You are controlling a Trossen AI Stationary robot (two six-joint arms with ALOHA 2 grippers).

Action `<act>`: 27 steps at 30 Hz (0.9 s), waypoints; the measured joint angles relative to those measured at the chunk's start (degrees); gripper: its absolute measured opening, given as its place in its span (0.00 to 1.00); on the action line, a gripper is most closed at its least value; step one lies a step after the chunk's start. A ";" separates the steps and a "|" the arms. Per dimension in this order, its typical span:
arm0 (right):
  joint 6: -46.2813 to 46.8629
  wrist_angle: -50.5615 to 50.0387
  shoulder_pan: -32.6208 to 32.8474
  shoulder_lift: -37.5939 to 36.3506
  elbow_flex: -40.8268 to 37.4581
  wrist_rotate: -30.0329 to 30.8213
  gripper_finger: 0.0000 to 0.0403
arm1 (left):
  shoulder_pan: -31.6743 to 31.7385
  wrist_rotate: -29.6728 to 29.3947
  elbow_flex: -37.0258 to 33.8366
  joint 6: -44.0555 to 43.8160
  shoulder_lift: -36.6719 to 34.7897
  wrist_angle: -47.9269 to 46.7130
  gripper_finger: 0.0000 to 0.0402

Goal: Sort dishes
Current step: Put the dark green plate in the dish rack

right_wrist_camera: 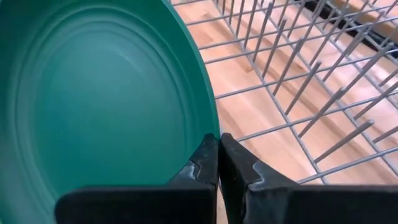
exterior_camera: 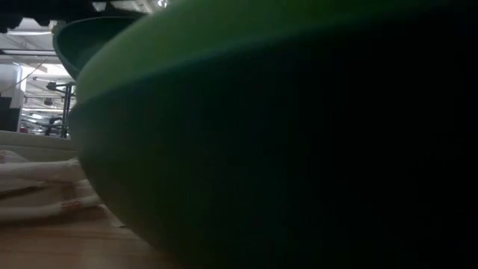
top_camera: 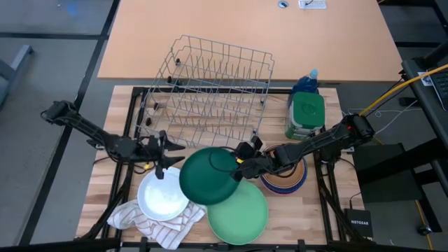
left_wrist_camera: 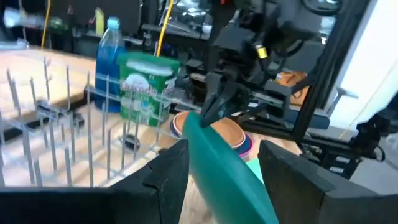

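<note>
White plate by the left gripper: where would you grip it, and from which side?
Take the white plate by its bare rim nearest the left gripper, coming from above. It lies flat; the dark green plate is held over part of its edge, and the striped cloth lies under it.

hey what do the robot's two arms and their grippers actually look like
Both arms are slim, dark, jointed links, one reaching in from each side of the table. The left gripper and right gripper each end in two flat, matte black fingers with angular tips. A small yellow marking shows on each arm near the wrist, and dark cabling runs along the right arm's body in the left wrist view.
</note>
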 joint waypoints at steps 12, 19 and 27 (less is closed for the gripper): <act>-8.43 7.88 0.00 0.00 0.00 1.47 0.01 | -2.96 0.00 5.89 17.47 -0.20 -0.10 0.46; -11.72 10.70 0.00 0.00 -0.02 5.19 0.01 | -3.45 -1.20 9.45 19.53 -0.22 -0.61 0.46; -16.16 15.24 -0.75 0.00 -0.02 9.62 0.01 | -3.43 -5.55 9.69 19.53 -0.22 -1.04 0.46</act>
